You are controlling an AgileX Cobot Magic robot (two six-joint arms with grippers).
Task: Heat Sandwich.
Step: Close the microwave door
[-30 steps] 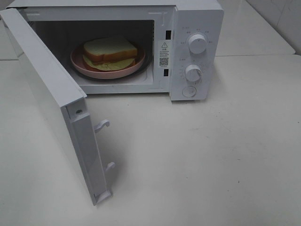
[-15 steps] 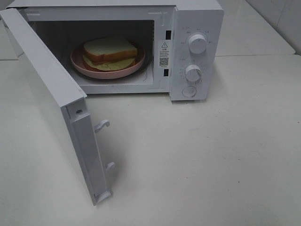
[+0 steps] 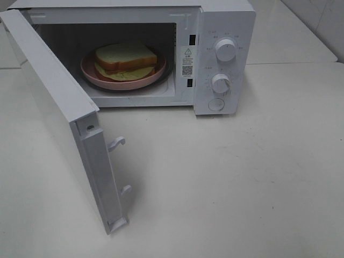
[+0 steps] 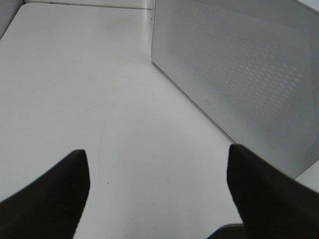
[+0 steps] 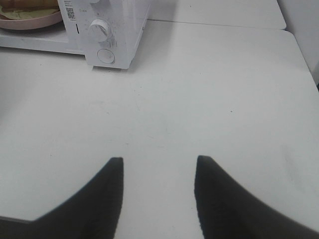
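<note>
The sandwich (image 3: 125, 56), white bread with brown crusts and pale green filling, lies on a round pink plate (image 3: 97, 77) inside the open microwave (image 3: 226, 21). Neither gripper shows in the exterior high view. In the left wrist view my left gripper (image 4: 157, 152) is open wide over bare table, with the outer face of the microwave door (image 4: 239, 69) ahead of it. My right gripper (image 5: 158, 159) is open with nothing between its fingers, low over the table in front of the microwave's control panel (image 5: 119, 30). The plate's edge (image 5: 30, 21) shows beside that panel.
The microwave door (image 3: 54, 102) swings far out toward the table's front left, its latch hooks (image 3: 117, 143) facing inward. Two knobs (image 3: 226, 49) (image 3: 221, 83) and a round button (image 3: 216, 104) sit on the panel. White table (image 3: 242, 177) spreads to the right and front.
</note>
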